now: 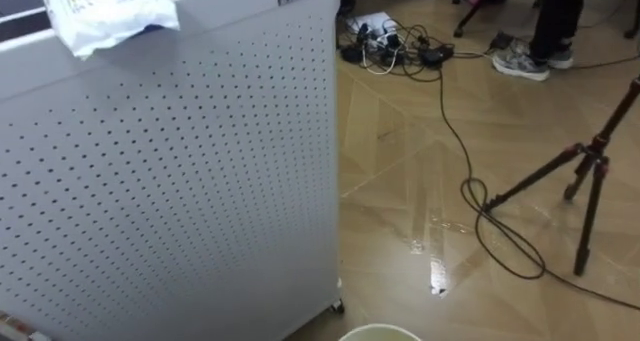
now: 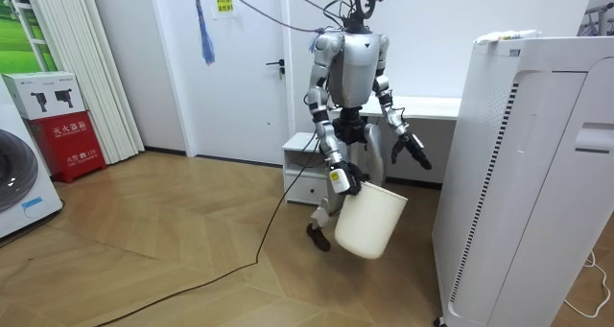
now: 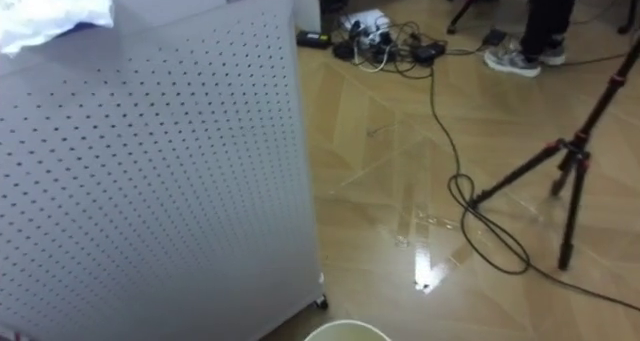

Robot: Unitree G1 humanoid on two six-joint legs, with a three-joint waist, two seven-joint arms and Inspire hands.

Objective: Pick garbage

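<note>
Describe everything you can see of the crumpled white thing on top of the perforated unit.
The crumpled wrapper is white with faint grey print and looks like thin plastic or paper. It lies bunched up on the flat top of the tall white perforated unit, at its front edge, with one corner drooping over the holed face. Only the unit touches it.

the robot stands on the wood floor before a white desk [image 2: 434, 106], its right hand [image 2: 347, 180] gripping the rim of a tilted cream bin [image 2: 370, 221] that hangs at its six o'clock. its left hand [image 2: 414, 151] hangs free toward three o'clock, where a tall white cabinet [image 2: 537, 174] stands with crumpled white garbage [image 2: 504, 36] on top. a red box [image 2: 69, 140] sits well apart at nine o'clock.
</note>
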